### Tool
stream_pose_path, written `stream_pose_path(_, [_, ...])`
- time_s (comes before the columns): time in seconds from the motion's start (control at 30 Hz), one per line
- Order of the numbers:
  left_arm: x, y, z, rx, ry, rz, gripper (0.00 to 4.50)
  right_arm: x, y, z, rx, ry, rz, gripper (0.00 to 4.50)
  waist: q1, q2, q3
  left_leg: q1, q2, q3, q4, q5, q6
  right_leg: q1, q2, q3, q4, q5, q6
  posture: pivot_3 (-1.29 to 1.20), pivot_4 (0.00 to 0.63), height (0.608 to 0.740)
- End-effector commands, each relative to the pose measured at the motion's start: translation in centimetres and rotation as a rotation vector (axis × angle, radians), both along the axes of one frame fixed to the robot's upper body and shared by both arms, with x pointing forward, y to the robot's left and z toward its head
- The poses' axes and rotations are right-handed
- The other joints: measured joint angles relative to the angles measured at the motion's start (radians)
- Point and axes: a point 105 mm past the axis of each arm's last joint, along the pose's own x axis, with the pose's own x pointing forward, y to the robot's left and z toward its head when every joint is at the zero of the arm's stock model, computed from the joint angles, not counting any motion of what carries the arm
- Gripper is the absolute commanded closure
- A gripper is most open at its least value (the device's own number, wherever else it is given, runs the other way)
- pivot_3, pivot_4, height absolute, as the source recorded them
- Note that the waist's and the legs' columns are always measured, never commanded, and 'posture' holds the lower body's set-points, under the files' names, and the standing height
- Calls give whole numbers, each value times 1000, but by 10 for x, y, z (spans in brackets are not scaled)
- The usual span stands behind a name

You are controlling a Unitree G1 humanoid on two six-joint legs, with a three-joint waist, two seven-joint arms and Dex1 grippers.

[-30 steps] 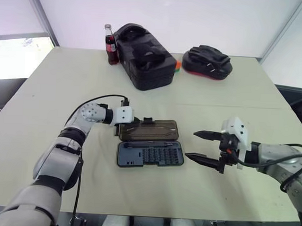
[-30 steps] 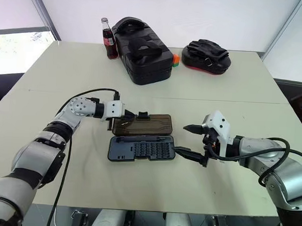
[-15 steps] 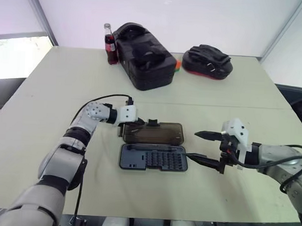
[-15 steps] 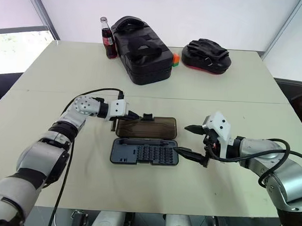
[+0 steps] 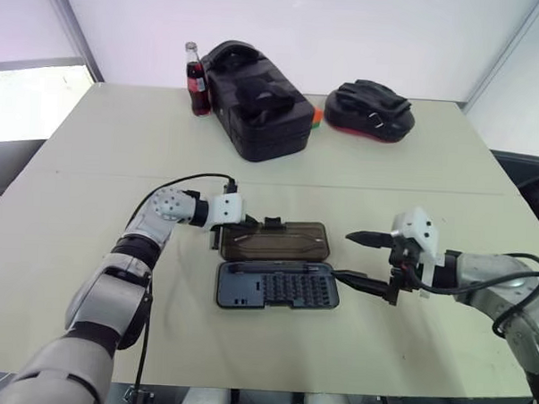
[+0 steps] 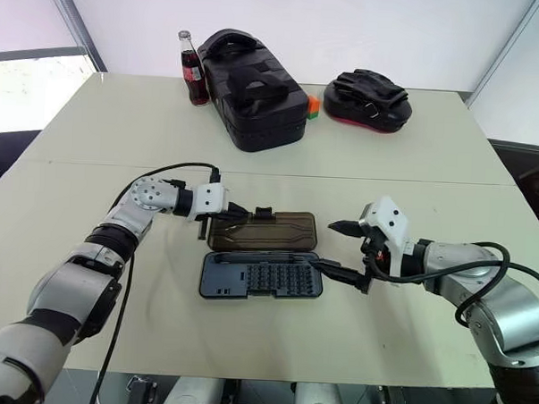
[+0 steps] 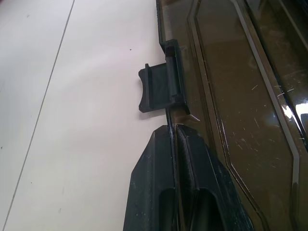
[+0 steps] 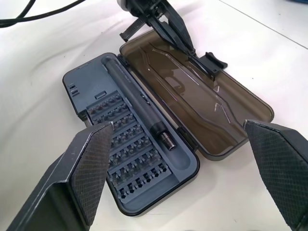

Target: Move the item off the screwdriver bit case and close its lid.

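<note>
The screwdriver bit case [image 5: 277,286] lies open on the table, its blue-grey tray nearest me with a driver handle [image 8: 139,103] and rows of bits. The brown lid [image 5: 274,241] lies flat behind the tray. My left gripper [image 5: 251,224] is shut on the lid's far long edge, right beside the black latch tab [image 7: 156,89]. My right gripper [image 5: 341,256] stands open at the case's right end, its lower finger close beside the tray's corner. The item is out of view; nothing lies on the lid or on the tray's bits.
At the back of the table stand a big black bag [image 5: 256,98] and a cola bottle [image 5: 197,81]. A black glove-like pad on a red base [image 5: 370,110] lies to their right, with a small orange and green block [image 5: 317,118] between.
The open case has slid a little to the right, and my left gripper has moved with it on the lid's edge. The right gripper has stayed in place, open.
</note>
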Motion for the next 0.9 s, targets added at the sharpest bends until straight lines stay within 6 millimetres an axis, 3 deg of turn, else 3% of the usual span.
stream_pose_path(0.03, [3,1,2,-5,-18,22,4397,1,3,7,0,-38,18,0,0,0,0,0,0,0,0,0,0,0,0,0,0,0,0,0,150,740])
stream_pose_path(0.13, [3,1,2,4,-29,16,4397,1,3,6,-1,-39,17,0,0,0,0,0,0,0,0,0,0,0,0,0,0,0,0,0,150,740])
stream_pose_path(0.43, [9,3,11,-35,-75,50,24,-1,3,3,-4,-24,26,0,-1,0,0,0,0,0,0,0,0,0,0,0,0,0,0,0,150,740])
stream_pose_path(0.5, [14,5,23,-105,-62,94,24,-2,4,2,-5,-20,31,0,-1,0,0,0,0,0,0,0,0,0,0,0,0,0,0,0,150,740])
stream_pose_path(0.6, [26,14,61,-295,9,179,24,-4,3,3,0,-6,37,0,-2,-1,1,-1,0,0,0,0,0,-1,0,0,0,0,0,0,150,740])
stream_pose_path(0.73, [14,30,103,-438,178,165,24,-4,3,12,65,10,37,0,-8,-1,1,-2,1,0,0,0,0,-3,1,0,1,0,0,0,150,740])
stream_pose_path(0.83, [-15,35,115,-435,255,110,879,5,3,24,110,-23,19,0,-22,0,1,-2,2,0,0,0,0,-4,1,0,1,0,0,0,150,740])
stream_pose_path(0.9, [-37,32,110,-399,304,80,1876,12,2,29,113,-49,6,0,-28,1,0,-2,2,1,-1,0,0,-4,1,1,1,0,0,0,150,740])
